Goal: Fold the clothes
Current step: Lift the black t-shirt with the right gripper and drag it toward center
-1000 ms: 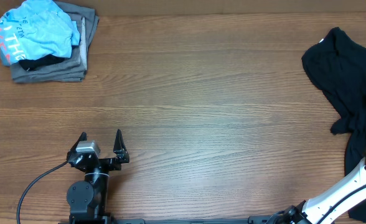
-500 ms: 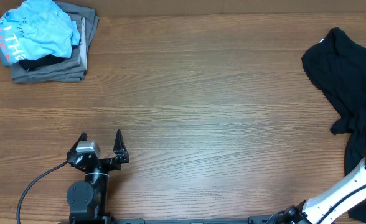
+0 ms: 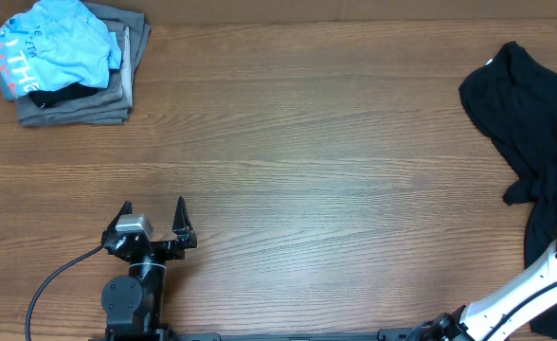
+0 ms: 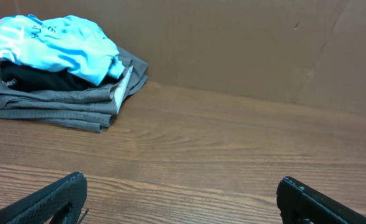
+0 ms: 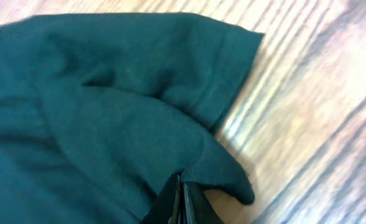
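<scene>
Pinching a fold of the black T-shirt [image 5: 108, 93], the right gripper [image 5: 182, 198] has its jaws pressed tight together. The T-shirt spreads above and left of the fingertips.

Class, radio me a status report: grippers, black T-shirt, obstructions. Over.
Left gripper open, empty. Right gripper shut on black T-shirt, crumpled at far right. Folded clothes stack far left, not obstructing.
</scene>
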You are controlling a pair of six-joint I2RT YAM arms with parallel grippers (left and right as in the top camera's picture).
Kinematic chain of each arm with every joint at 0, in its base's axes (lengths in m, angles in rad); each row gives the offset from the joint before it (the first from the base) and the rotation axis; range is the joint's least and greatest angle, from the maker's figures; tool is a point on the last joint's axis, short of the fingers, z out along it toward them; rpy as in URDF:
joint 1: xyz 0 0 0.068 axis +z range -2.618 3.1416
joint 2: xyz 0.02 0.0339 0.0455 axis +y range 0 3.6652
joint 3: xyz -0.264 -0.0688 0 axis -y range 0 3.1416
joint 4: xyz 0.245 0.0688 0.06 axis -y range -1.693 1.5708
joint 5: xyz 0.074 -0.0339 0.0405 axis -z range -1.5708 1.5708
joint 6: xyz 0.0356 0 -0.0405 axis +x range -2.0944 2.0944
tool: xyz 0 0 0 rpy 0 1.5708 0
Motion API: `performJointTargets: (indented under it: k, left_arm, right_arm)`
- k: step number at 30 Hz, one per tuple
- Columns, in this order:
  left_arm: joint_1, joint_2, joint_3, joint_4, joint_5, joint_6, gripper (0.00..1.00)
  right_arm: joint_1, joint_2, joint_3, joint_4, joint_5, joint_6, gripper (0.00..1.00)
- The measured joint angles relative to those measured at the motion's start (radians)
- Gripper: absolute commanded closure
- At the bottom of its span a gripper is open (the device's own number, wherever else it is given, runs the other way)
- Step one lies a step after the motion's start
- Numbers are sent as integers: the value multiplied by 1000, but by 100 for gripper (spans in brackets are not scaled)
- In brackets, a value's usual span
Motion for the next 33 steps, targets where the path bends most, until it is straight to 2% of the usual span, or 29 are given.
performJointTargets:
  k: [7,13,24,33]
  left_arm:
    - [0,0,0,0,0,0,0]
    - [0,0,0,0,0,0,0]
    - [0,0,0,0,0,0,0]
    - [0,0,0,0,0,0,0]
  right_arm:
    - [21,-161,0,-27,-164,61,96]
    - [138,-315,7,-64,-317,126,96]
    - [547,-334,15,-195,-423,163,96]
    - [973,-334,15,-239,-431,166,96]
